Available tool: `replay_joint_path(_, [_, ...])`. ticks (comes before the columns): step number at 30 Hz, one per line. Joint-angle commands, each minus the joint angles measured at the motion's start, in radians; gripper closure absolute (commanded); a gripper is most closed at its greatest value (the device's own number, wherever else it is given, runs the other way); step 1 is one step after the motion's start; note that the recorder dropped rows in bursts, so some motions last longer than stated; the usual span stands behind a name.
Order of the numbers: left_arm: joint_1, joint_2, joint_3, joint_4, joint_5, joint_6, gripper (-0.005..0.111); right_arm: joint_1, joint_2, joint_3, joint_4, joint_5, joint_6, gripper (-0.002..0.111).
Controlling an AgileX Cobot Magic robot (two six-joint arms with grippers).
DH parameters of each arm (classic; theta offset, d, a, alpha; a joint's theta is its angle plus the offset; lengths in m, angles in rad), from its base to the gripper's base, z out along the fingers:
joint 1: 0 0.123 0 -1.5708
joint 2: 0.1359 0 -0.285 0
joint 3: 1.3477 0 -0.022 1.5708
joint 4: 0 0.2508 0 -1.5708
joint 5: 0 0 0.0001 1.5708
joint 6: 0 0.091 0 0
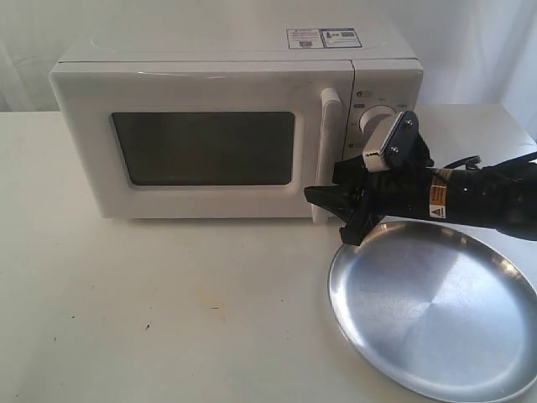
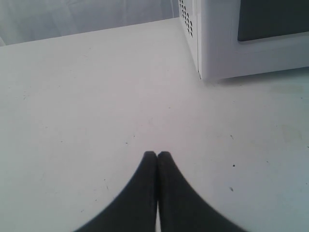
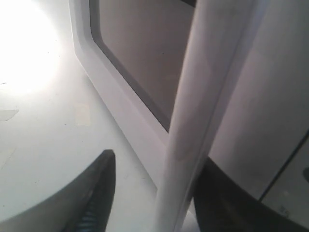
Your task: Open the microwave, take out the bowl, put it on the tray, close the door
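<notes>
Support surface: white table (image 1: 168,319), flat, with a few small dark marks.
Rear of table: white microwave (image 1: 210,151) standing upright on its base, dark window facing forward.
Front right of table: round steel tray (image 1: 436,311) lying flat, near the microwave's right end, edge running out of frame.

The left pincer (image 2: 157,153) is held well above the white worktop (image 2: 87,106), its two dark fingers (image 2: 145,193) pressed together at the tips. A few small dark specks (image 2: 233,166) dot the surface near it. Farther off stands a corner of the microwave (image 2: 217,53): vent holes (image 2: 186,17) on the side wall, a dark window (image 2: 273,19) in front.
</notes>
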Motion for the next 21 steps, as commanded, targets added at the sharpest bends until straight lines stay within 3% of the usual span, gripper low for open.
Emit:
replay_joint_path(1, [-0.001, -0.002, 0.003, -0.004, 0.0, -0.006, 0.107, 0.066, 0.002, -0.037, -0.132, -0.215, -0.026, 0.097])
replay_joint_path(9, [-0.001, -0.002, 0.003, -0.004, 0.0, -0.006, 0.107, 0.066, 0.002, -0.037, -0.212, -0.224, 0.005, 0.108])
replay_joint_path(21, [-0.001, -0.002, 0.003, -0.004, 0.0, -0.006, 0.107, 0.152, -0.011, -0.032, -0.375, -0.224, 0.054, 0.108])
